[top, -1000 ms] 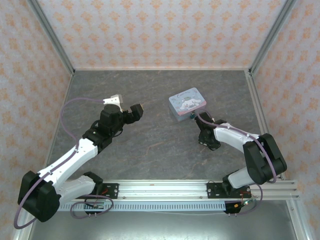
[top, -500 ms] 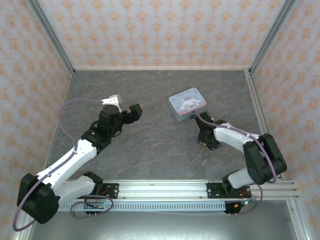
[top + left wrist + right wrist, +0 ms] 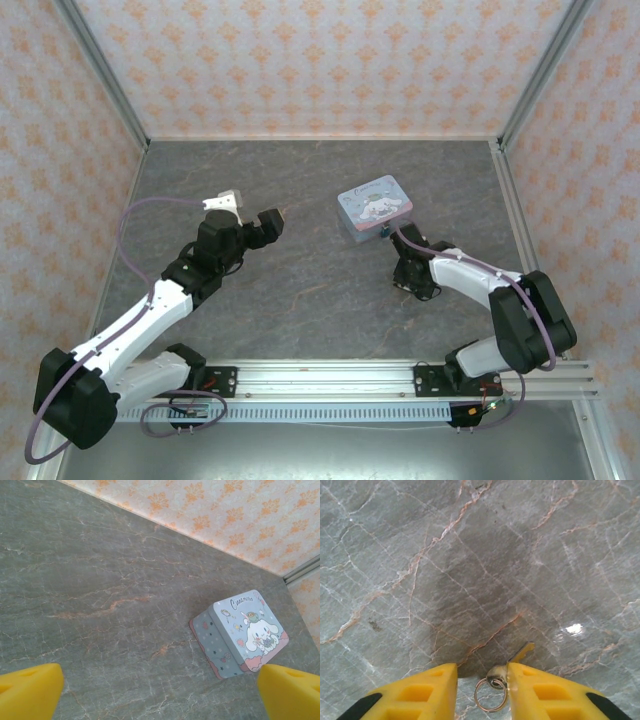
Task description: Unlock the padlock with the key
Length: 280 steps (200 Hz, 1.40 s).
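The grey marbled table (image 3: 300,290) bears a pale blue cartoon tin box (image 3: 375,205), and the left gripper (image 3: 159,692) hangs wide open. The right gripper (image 3: 481,680), fingers narrowly apart, straddles the small brass key (image 3: 521,653); it would do best to centre on the key's head before closing. The tiny dark teal padlock (image 3: 384,233) sits at the tin's near edge.

Grey marble table (image 3: 300,290) has rust-orange veins. The walls (image 3: 320,60) are pale with orange floral print. The tin (image 3: 374,208) is pale blue with a white cartoon dog. The left gripper (image 3: 160,695) and right gripper (image 3: 481,680) have yellow fingers (image 3: 415,692). The key (image 3: 520,653) is brassy.
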Tool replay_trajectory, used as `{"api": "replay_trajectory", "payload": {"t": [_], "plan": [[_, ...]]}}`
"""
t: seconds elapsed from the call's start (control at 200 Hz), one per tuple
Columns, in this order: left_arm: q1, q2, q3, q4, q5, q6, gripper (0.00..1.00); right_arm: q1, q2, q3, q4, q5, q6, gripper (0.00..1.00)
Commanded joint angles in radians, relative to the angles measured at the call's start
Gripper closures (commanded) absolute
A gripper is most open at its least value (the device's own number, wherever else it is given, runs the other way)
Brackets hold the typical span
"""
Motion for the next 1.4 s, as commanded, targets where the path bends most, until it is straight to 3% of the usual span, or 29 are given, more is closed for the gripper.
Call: {"api": "replay_trajectory", "payload": {"t": [0.0,0.555,1.021,1.396], "plan": [[-0.006,-0.023,0.018,-0.018,-0.032,0.013,0.00,0.009,-0.019,-0.014,0.003,-0.016,0.001,0.67],[-0.006,-0.026,0.015,-0.022,-0.041,0.013,0.00,0.055,-0.017,0.009,0.011,-0.041,0.004,0.71],[-0.006,-0.031,0.018,-0.030,-0.044,0.012,0.00,0.061,0.030,0.076,-0.100,0.074,-0.041,0.72],[-0.006,-0.034,0.019,-0.034,-0.046,0.014,0.00,0.078,0.089,0.105,-0.100,0.058,-0.057,0.72]]}}
